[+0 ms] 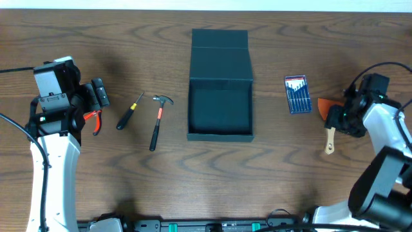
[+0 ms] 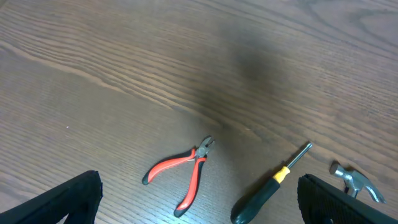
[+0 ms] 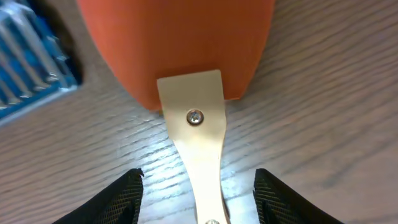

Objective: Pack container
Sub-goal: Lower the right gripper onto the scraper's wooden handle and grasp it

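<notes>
right gripper (image 3: 196,186) spread astride pale-handled spatula (image 3: 191,140); container (image 1: 220,109) open mid-table

Open container (image 1: 219,109) beside hammer (image 1: 158,122)

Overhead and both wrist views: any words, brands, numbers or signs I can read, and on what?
No text is readable in any view.
On the blue screwdriver set: possible print along its top strip, too small to read.
On the container, hammer, screwdriver, pliers and scraper: no markings show.
</notes>
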Motion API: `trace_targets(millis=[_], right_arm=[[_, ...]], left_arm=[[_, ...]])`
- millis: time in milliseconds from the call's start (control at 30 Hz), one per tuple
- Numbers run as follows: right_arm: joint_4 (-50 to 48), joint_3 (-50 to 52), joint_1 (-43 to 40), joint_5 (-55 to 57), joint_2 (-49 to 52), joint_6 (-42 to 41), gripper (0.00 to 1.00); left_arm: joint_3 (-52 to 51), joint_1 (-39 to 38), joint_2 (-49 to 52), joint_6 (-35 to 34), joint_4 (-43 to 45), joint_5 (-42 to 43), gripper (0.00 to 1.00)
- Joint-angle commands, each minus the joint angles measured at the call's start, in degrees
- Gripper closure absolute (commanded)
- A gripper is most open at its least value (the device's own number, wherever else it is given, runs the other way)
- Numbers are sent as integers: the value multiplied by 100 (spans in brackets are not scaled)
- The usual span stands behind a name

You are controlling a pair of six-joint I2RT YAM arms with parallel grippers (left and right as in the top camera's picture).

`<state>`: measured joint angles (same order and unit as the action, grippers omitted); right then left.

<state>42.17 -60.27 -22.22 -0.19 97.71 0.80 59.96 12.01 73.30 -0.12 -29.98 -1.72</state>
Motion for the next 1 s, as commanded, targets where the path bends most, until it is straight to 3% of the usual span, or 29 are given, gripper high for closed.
trace_targets(millis=[0, 300, 967], right_arm=[[9, 7, 55, 17, 306, 63, 42], [61, 9, 57, 24, 885, 70, 51], [-157, 7, 57, 275, 951, 160, 99]], left_arm=[[66, 31, 33, 48, 0, -7, 2], [63, 31, 33, 48, 0, -7, 1], [63, 31, 33, 48, 0, -7, 2]])
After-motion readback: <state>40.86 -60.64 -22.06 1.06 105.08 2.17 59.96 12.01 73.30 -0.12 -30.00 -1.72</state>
